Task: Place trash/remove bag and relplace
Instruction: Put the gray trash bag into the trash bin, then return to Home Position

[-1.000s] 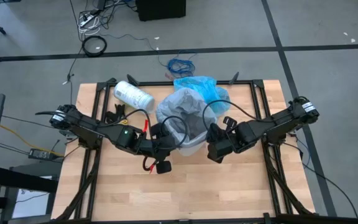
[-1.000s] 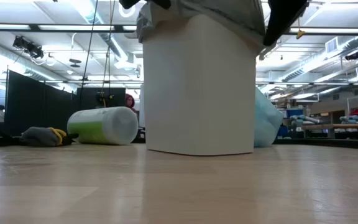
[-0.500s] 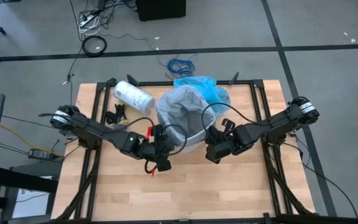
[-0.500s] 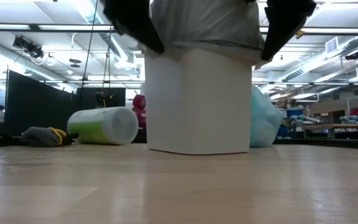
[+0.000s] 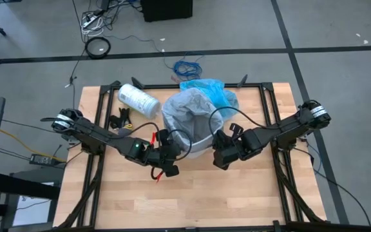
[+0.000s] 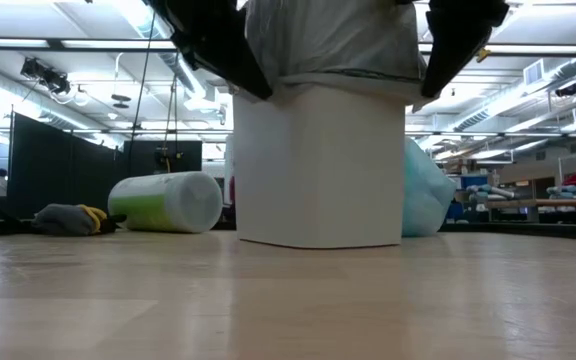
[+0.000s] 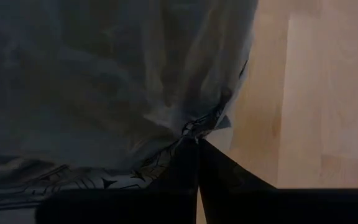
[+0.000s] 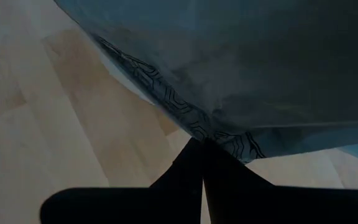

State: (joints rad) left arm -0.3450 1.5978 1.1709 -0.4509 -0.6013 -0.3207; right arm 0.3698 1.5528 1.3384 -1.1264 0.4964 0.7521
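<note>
Two pincers of mine work one liner. From above, at the frame's centre, the grey liner [image 5: 187, 115] drapes over the white bin [image 5: 199, 145]; my left pincer [image 5: 171, 153] sits at its lower-left edge and my right pincer [image 5: 219, 149] at its lower-right, each pinching the plastic hem, I judge so as to stretch it evenly down over the rim. The used blue bag [image 5: 211, 90] lies just behind the bin, near the frame's top centre, with a white roll [image 5: 138, 98] to its left on the desk [image 5: 237, 193].

At desk height, the bin [image 6: 318, 165] fills the middle, the liner [image 6: 333, 40] folded over its top.

My left wrist view shows fingers pressed together on crinkled grey film [image 7: 135, 81]. My right wrist view shows the same on its side: fingers nipping the liner's printed hem [image 8: 191, 118].
</note>
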